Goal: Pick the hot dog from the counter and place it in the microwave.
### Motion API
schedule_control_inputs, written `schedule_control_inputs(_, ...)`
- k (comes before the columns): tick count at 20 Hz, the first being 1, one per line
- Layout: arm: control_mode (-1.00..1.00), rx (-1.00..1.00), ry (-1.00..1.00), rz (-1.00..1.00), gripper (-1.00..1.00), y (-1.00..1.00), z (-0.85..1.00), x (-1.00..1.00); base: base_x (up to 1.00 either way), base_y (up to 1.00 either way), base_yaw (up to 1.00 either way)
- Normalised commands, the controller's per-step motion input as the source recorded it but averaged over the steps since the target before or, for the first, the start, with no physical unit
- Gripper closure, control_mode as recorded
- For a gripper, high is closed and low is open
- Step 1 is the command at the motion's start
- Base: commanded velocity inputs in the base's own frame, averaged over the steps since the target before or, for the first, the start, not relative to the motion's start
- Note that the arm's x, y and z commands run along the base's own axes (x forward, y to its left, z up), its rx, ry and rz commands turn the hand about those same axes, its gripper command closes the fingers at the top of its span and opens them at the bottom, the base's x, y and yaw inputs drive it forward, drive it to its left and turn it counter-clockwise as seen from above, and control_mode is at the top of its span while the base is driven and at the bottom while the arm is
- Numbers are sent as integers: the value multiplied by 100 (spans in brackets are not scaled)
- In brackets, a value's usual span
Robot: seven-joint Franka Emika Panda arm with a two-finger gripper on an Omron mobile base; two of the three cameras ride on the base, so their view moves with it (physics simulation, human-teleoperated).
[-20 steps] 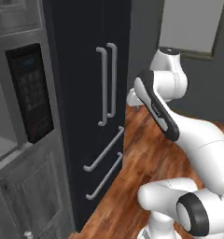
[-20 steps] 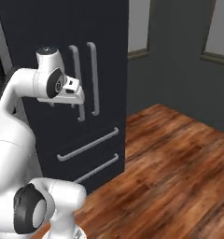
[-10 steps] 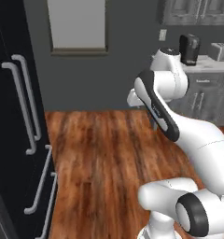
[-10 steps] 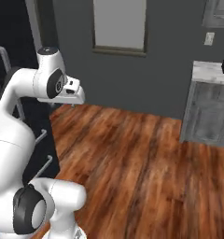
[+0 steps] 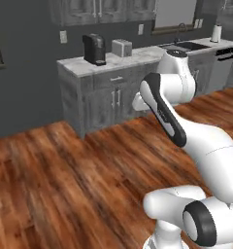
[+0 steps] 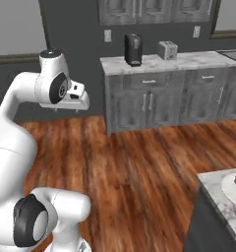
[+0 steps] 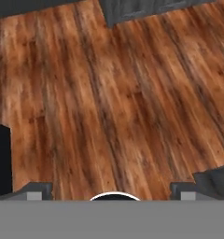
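Gripper [image 7: 112,190] wide open, holding nothing, over wood floor [image 7: 123,93]; coffee maker [image 6: 133,49] and toaster [image 6: 167,49] on far counter [image 6: 189,61].

The marble bench [image 6: 154,63] (grey cabinets beneath) carries a black coffee maker [image 6: 133,49] and a toaster [image 6: 167,49], standing apart.

The 2 base views look forward and down from behind the arm [image 5: 186,126], one from its left, one from its right; both share the far grey cabinet run [image 6: 154,101] with a coffee maker [image 5: 94,48] and toaster [image 6: 167,49]. The hand view faces down and forward at a slant, well above the wood floor [image 7: 114,102].
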Motion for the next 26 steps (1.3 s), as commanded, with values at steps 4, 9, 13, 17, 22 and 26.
schedule_control_inputs(4, 100, 0, 0, 0, -100, 0, 0, 0, 26, -4, -78)
schedule_control_inputs(9, 100, 0, 0, 0, -100, 0, 0, 0, 27, -6, -77)
schedule_control_inputs(13, 100, 0, 0, 0, -100, 0, 0, 0, 26, -6, -78)
schedule_control_inputs(17, 100, 0, 0, 0, -100, 0, 0, 0, 39, -3, -74)
schedule_control_inputs(22, 100, 0, 0, 0, -100, 0, 0, 0, 76, 4, -52)
schedule_control_inputs(26, 100, 0, 0, 0, -100, 0, 0, 0, 74, 26, -19)
